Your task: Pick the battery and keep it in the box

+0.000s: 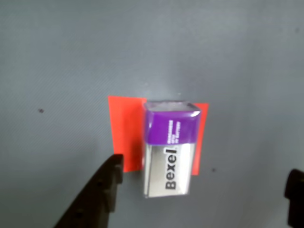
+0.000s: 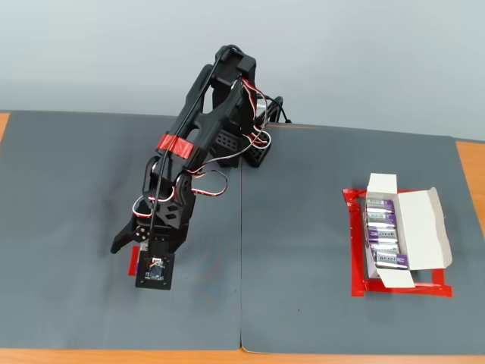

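Battery (image 1: pixel 170 154): on red patch (image 1: pixel 124 133), ungrasped. Hand (image 1: pixel 202 190): released, straddling it. Box (image 2: pixel 419 227): five batteries stowed. Remaining: grasp, carry, deposit.

A plain pale grey-blue wall (image 2: pixel 364 53) fills the background of the fixed view. In front of it stands a wooden bench (image 2: pixel 470 155), its orange edge showing at the sides and front. Two dark grey mats (image 2: pixel 76 189) lie side by side over it, meeting at a seam. The light is soft and even.
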### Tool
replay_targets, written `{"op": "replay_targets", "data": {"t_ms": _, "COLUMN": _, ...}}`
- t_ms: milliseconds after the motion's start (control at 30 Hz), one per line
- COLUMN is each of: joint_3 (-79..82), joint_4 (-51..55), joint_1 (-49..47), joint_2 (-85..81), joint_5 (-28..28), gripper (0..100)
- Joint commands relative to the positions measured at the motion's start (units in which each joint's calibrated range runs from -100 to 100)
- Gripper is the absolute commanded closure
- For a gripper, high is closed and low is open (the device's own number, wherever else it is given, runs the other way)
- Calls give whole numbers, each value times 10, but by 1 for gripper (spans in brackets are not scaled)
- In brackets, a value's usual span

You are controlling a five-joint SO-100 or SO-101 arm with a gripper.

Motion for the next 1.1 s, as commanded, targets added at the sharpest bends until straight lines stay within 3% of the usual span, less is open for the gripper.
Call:
{"op": "replay_targets", "data": {"t_ms": 0, "joint_3": -23, "joint_4": -6, "joint_1": -8, "joint_2": 3, "joint_5": 0, "gripper": 62}}
{"op": "replay_targets", "data": {"t_ms": 1067, "joint_3": -26, "joint_4": -3, "joint_1": 6, "joint_2": 55, "joint_5": 1, "gripper": 63}}
